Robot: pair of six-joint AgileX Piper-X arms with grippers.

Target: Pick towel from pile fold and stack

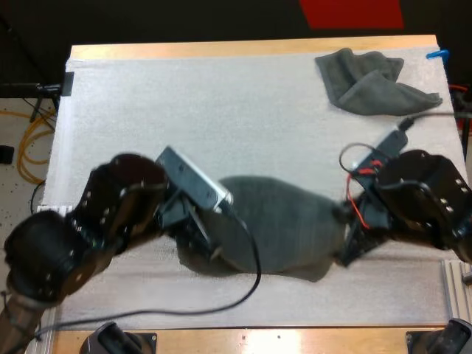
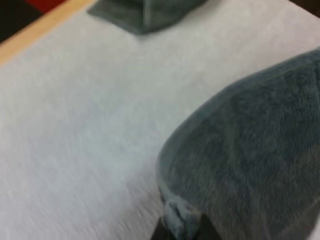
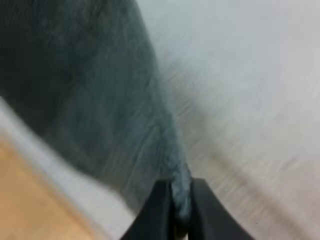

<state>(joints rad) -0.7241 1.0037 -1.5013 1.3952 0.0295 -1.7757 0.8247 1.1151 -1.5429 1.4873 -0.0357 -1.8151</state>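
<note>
Between the two pincers, above the near part of the mat (image 1: 184,110), the towel (image 1: 284,228) is hanging spread and slightly stretched. The left pincer (image 2: 182,231) is nipping one corner, closed on a small bunch of cloth. The right pincer (image 3: 181,210) is clamping the opposite edge, with only a thin fold in its grip. That thin bite is looking like the weak point: a pull away from the towel could be slipping the edge free, and uneven travel of the two arms would be skewing the fold. From above, the arms' bulk is hiding both grips, so I am not making out how many layers the towel has. Beyond the towel, toward the table's (image 1: 243,48) far corner, the pile (image 1: 372,81) is sitting well apart.
</note>
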